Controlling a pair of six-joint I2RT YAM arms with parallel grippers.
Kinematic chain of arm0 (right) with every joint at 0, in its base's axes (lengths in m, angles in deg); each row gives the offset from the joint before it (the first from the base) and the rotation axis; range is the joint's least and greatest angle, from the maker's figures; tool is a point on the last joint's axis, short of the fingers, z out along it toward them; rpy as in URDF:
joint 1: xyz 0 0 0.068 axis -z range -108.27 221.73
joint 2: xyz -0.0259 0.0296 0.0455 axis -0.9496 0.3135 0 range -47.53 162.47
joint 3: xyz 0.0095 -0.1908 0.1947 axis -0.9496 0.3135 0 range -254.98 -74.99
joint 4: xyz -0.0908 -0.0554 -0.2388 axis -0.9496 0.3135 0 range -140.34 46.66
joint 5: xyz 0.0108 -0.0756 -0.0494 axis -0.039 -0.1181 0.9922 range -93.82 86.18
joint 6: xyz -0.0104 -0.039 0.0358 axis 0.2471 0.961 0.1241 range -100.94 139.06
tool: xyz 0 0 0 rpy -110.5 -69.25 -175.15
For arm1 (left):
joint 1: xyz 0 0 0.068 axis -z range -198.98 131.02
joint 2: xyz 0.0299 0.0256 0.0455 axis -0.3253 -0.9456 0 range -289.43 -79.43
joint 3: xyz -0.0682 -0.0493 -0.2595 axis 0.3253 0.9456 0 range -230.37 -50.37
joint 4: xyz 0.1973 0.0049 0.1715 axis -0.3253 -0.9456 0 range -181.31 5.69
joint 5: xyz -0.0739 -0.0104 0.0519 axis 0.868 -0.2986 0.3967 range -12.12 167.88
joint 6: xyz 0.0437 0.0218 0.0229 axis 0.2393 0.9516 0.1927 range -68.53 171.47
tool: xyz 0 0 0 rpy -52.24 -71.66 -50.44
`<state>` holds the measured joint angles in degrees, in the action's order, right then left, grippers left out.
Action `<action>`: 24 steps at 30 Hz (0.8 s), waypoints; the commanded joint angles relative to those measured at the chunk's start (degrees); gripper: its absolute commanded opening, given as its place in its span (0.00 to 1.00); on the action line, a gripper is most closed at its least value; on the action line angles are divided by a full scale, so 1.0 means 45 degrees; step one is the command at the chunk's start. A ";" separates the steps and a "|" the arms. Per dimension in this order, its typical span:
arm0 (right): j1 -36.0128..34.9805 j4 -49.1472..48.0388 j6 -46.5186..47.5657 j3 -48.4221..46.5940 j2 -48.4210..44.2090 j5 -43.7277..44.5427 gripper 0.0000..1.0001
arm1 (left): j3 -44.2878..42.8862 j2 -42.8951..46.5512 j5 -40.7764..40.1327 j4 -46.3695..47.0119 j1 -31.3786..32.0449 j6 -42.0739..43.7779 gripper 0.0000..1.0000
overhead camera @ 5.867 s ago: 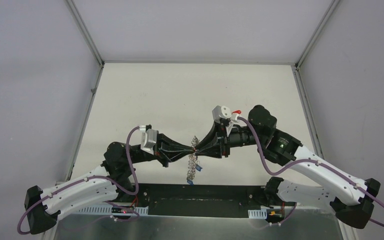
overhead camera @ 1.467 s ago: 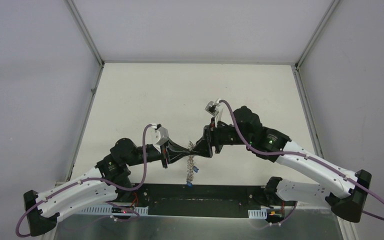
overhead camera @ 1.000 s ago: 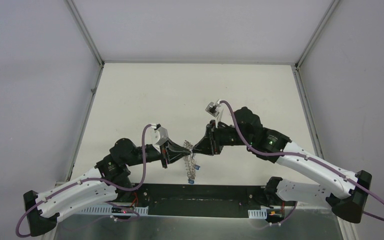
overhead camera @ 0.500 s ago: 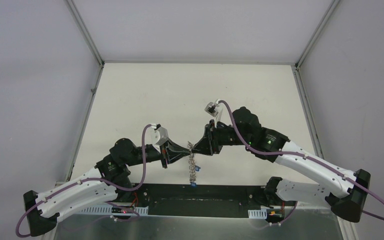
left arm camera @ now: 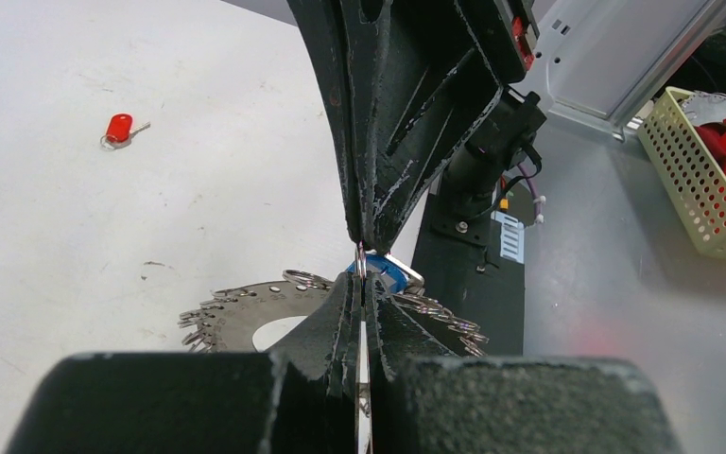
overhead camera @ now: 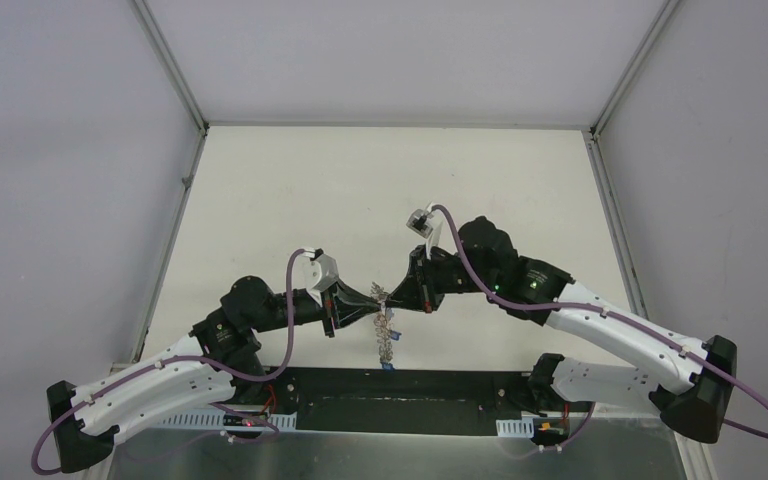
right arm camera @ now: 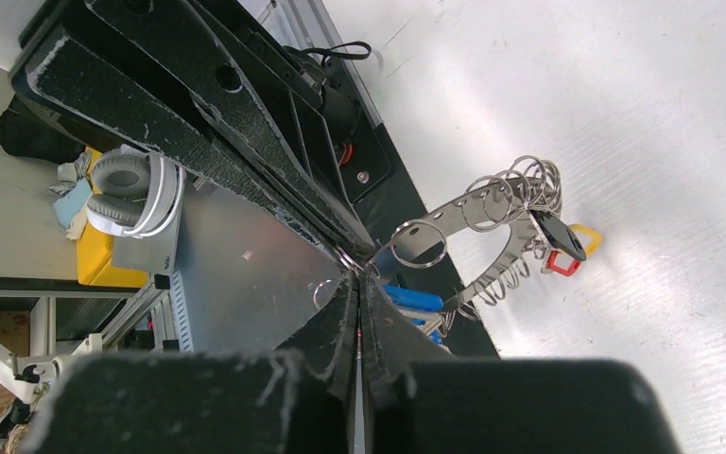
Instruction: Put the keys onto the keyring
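Note:
The keyring hangs edge-on between my two grippers, low over the near table edge. In the left wrist view it is a flat grey ring with wire loops round its rim. My left gripper is shut on its rim. My right gripper is shut tip to tip against it, pinching a small wire loop. A blue-tagged key hangs right behind the tips. A red-tagged key lies loose on the table; in the top view my right arm hides it.
The ring carries blue tags, a red tag, a black one and a yellow one. The black base bar lies just below the ring. A cream basket stands off the table.
My right arm has crept slightly left and both grippers have stayed tip to tip at the ring. The ring still hangs there, barely shifted.

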<state>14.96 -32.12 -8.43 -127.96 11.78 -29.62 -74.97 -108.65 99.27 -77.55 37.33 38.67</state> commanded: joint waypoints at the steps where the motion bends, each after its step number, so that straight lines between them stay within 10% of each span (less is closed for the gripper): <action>1: 0.0096 -0.0356 0.0164 0.0066 -0.0227 0.0115 0.00 | -0.0627 0.0209 0.0140 0.0921 0.0116 0.0084 0.00; 24: 0.0518 -0.0366 0.0114 0.0386 0.0347 -0.0574 0.00 | -0.0647 0.0223 0.0305 0.1046 0.0111 0.0246 0.00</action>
<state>16.68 -32.14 -7.88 -126.01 11.58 -30.30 -74.97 -108.25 99.29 -78.22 37.33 39.04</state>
